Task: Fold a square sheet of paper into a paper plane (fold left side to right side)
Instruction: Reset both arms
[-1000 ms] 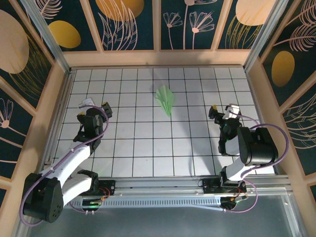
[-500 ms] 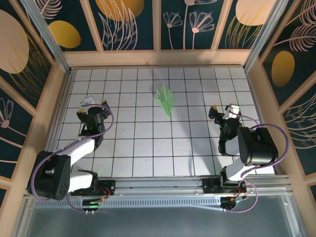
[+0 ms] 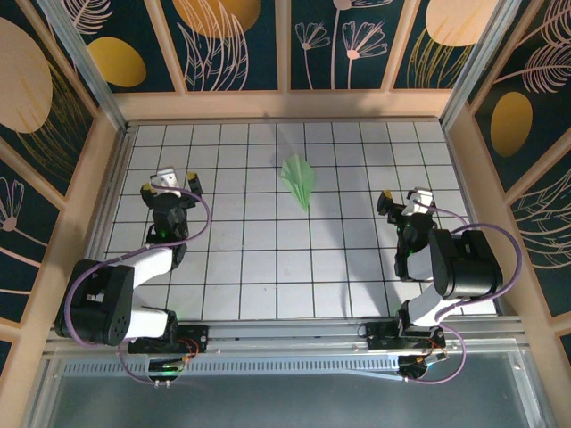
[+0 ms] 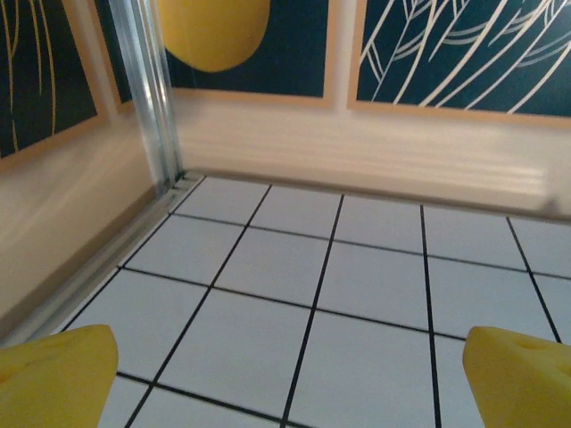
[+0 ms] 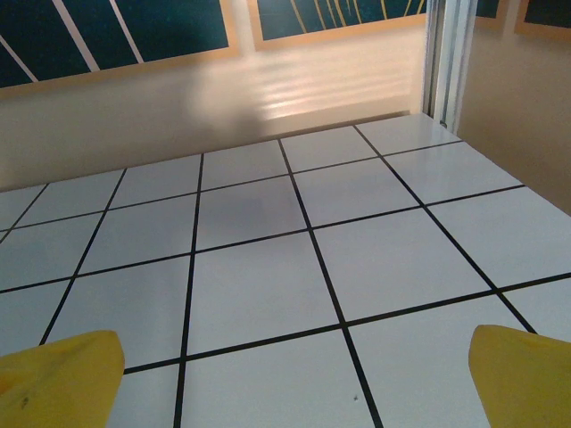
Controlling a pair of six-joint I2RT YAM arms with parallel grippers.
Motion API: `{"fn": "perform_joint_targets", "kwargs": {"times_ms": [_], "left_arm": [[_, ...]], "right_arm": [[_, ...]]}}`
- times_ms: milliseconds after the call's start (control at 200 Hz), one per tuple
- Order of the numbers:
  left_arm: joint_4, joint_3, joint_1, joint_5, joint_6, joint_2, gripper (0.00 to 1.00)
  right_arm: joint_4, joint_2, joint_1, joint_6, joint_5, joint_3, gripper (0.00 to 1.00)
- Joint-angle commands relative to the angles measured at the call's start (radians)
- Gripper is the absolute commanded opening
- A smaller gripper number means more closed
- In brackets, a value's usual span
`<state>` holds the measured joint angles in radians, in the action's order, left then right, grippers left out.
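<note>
The paper plane (image 3: pixel 299 179), a slim pale green dart with layered creases, lies on the white grid table toward the back middle, its tip pointing toward the near right. My left gripper (image 3: pixel 170 185) stands open at the left, several tiles away from the plane, with bare tiles between its yellow fingertips (image 4: pixel 53 379). At the right, my right gripper (image 3: pixel 404 197) is open as well, its yellow fingertips (image 5: pixel 526 374) spread wide over bare tiles, a few tiles from the plane.
Wooden walls (image 3: pixel 285 105) with dark floral panels close in the table at the back and both sides. A metal post (image 4: pixel 152 89) stands in the back left corner. A metal rail (image 3: pixel 294 334) runs along the near edge by the arm bases.
The left arm has folded back and swung its gripper slightly toward the back, turning toward the back wall. The right arm and the paper plane have not moved.
</note>
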<state>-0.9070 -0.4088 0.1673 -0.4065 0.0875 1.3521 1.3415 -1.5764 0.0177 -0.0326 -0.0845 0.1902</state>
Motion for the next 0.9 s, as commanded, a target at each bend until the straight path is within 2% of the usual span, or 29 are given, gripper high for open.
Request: {"fn": "perform_joint_targets", "kwargs": {"times_ms": [0,180,320,455,611,896], "left_arm": [[-0.178,0.040,-0.030,0.072,-0.047,0.019,0.99],[-0.237,0.041,-0.066,0.183,-0.058,0.048,0.99],[-0.309,0.051,-0.069,0.200,-0.064,0.080,0.99],[-0.408,0.062,-0.077,0.242,-0.014,0.179,0.99],[-0.600,0.135,-0.077,0.201,0.011,0.243,0.99],[-0.644,0.163,-0.077,0.228,0.000,0.239,0.99]], "right_arm": [[0.017,0.010,-0.006,0.006,-0.005,0.015,0.99],[0.017,0.010,-0.007,0.006,-0.005,0.014,0.99],[0.018,0.010,-0.007,0.007,-0.005,0.015,0.99],[0.016,0.010,-0.006,0.006,-0.005,0.015,0.99],[0.015,0.011,-0.007,0.006,-0.004,0.015,0.99],[0.016,0.011,-0.006,0.007,-0.005,0.016,0.99]]}}
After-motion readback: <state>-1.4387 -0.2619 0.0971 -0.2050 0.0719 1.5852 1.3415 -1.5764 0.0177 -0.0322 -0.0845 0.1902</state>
